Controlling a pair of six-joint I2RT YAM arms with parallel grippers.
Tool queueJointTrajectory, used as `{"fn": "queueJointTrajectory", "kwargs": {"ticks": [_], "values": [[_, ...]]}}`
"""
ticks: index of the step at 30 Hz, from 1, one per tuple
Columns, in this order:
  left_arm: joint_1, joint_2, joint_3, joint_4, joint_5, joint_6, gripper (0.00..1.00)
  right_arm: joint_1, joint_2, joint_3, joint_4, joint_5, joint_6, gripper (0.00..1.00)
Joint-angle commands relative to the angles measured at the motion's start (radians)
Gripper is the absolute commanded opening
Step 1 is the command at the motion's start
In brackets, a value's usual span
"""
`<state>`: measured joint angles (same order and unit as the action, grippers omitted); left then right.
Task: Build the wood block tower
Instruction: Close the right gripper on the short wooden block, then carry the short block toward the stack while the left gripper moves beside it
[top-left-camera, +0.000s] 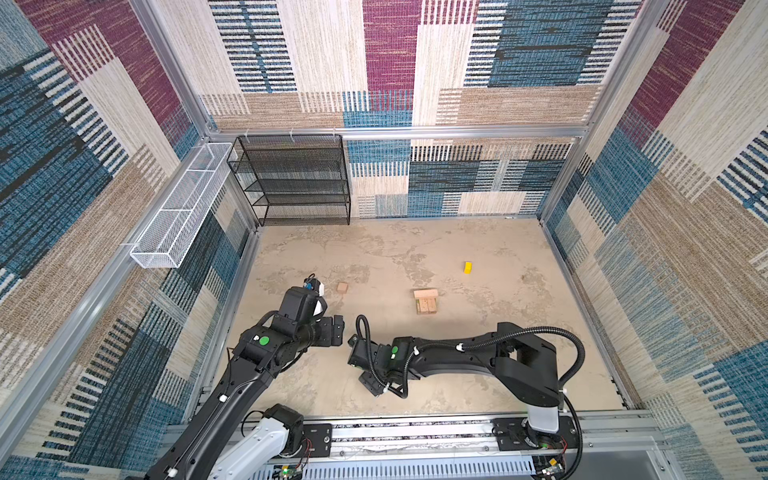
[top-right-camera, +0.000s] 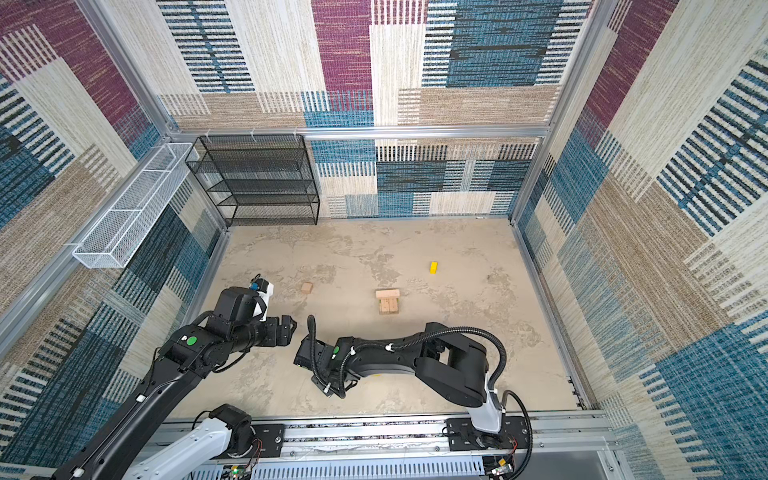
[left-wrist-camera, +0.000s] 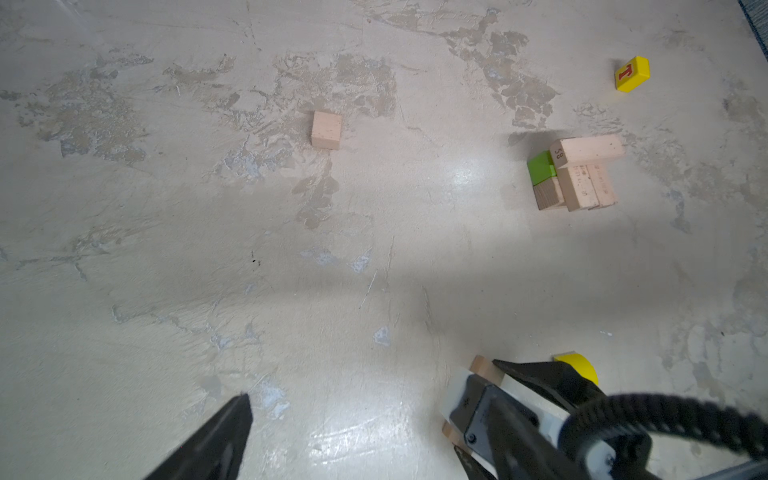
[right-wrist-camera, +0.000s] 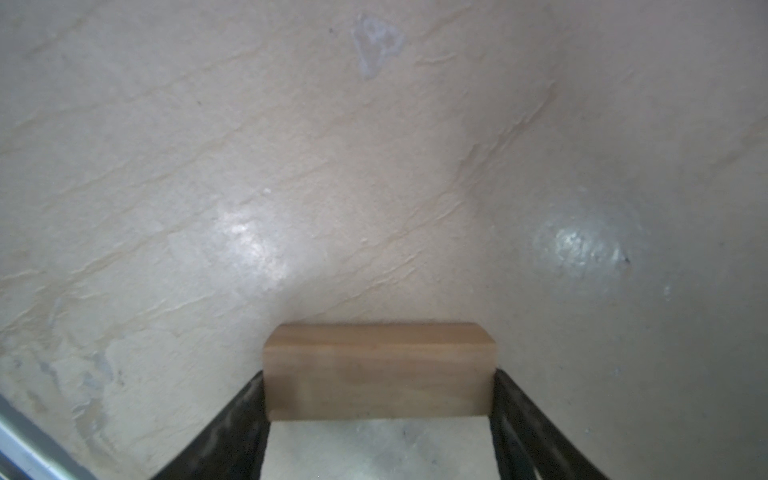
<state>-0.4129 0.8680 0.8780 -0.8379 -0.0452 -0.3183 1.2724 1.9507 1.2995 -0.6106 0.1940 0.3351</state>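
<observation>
Since the right jaws sit snug on both ends of the tan plank (right-wrist-camera: 378, 357), flat on the bench (top-left-camera: 498, 365) near-left of the tower (top-left-camera: 426, 302), I'd firm up the squeeze, then lift it straight and level; left jaws hang wide, empty.

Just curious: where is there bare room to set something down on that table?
Bare: between black shelf and cube; right of yellow block. Crowded: front middle, where left gripper faces right gripper gripping a plank.
</observation>
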Motion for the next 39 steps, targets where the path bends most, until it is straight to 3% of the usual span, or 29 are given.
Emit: {"fn": "queueJointTrajectory", "kwargs": {"ticks": [1, 9, 11, 15, 16, 30, 39], "values": [[0.001, -0.004, -0.001, -0.007, 0.004, -0.007, 0.93, 0.002, -0.007, -0.004, 0.004, 0.011, 0.007, 0.64], [0.003, -0.015, -0.001, -0.002, -0.016, 0.002, 0.93, 0.002, -0.037, -0.009, 0.0, 0.045, 0.046, 0.51], [0.006, -0.02, -0.001, -0.003, -0.024, 0.005, 0.93, 0.002, -0.047, -0.008, -0.004, 0.059, 0.068, 0.39], [0.009, -0.063, 0.001, -0.003, -0.053, 0.005, 0.93, 0.002, -0.058, 0.005, -0.031, 0.097, 0.12, 0.02], [0.009, -0.076, 0.0, 0.003, -0.07, 0.009, 0.93, 0.002, -0.058, 0.014, -0.045, 0.111, 0.135, 0.0], [0.008, -0.011, 0.18, 0.084, -0.284, 0.093, 0.91, -0.011, -0.077, 0.179, -0.251, 0.314, 0.26, 0.0], [0.009, 0.016, 0.187, 0.162, -0.254, 0.097, 0.89, -0.079, -0.187, 0.143, -0.25, 0.345, 0.287, 0.0]]}}
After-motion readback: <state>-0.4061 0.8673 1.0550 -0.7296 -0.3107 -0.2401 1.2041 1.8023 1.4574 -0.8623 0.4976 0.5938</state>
